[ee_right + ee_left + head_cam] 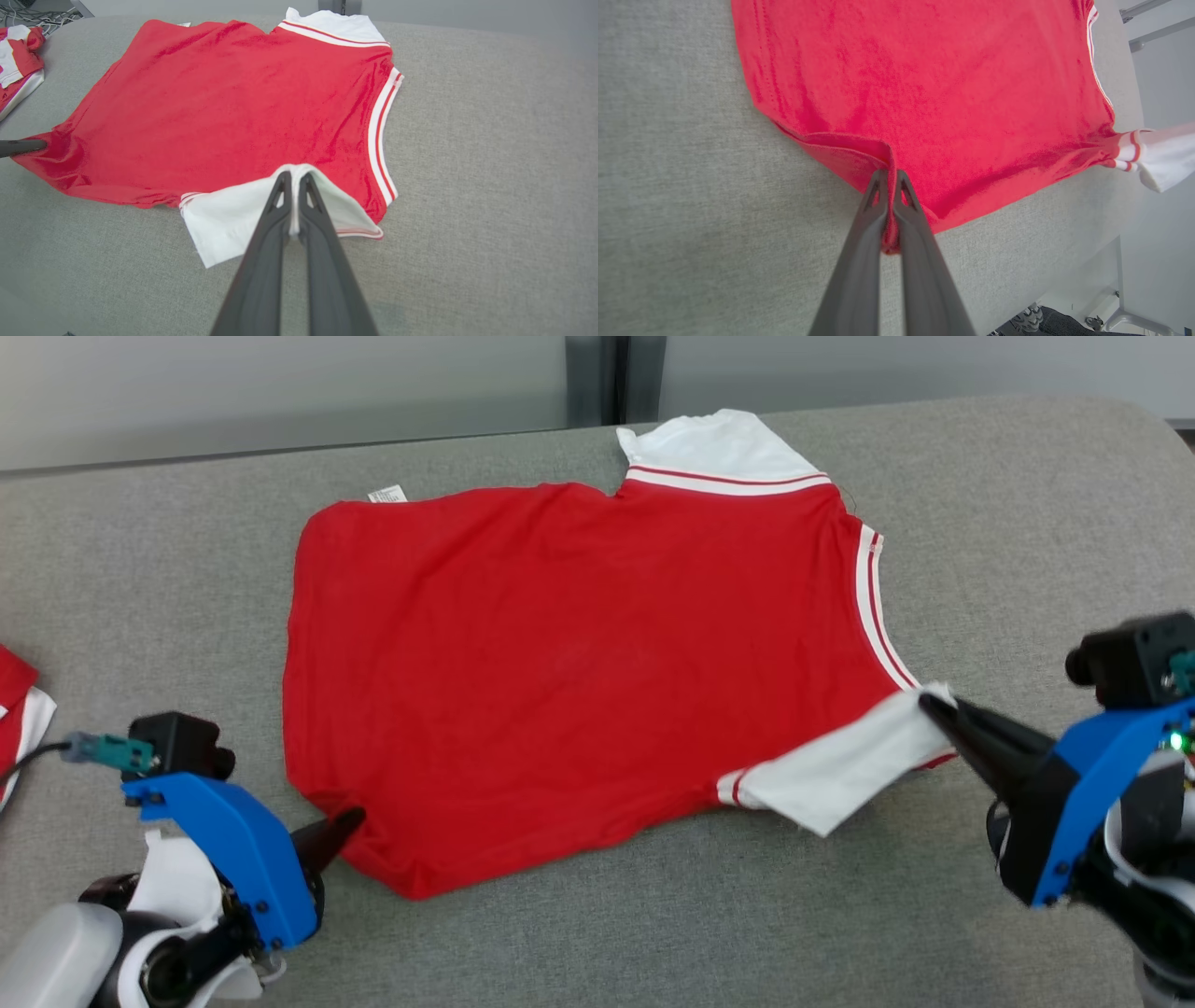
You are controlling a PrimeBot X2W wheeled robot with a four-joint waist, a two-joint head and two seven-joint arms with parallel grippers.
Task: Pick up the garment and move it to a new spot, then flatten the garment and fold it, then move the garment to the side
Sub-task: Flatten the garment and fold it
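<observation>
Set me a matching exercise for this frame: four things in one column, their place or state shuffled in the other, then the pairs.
1. left gripper
2. right gripper
3. label
4. second garment

A. shut on the near white sleeve
B. lying on the table at the robot's left
C. shut on the red shirt's hem corner
D. poking out from the shirt's far edge

Pairs: 1-C, 2-A, 3-D, 4-B.
</observation>
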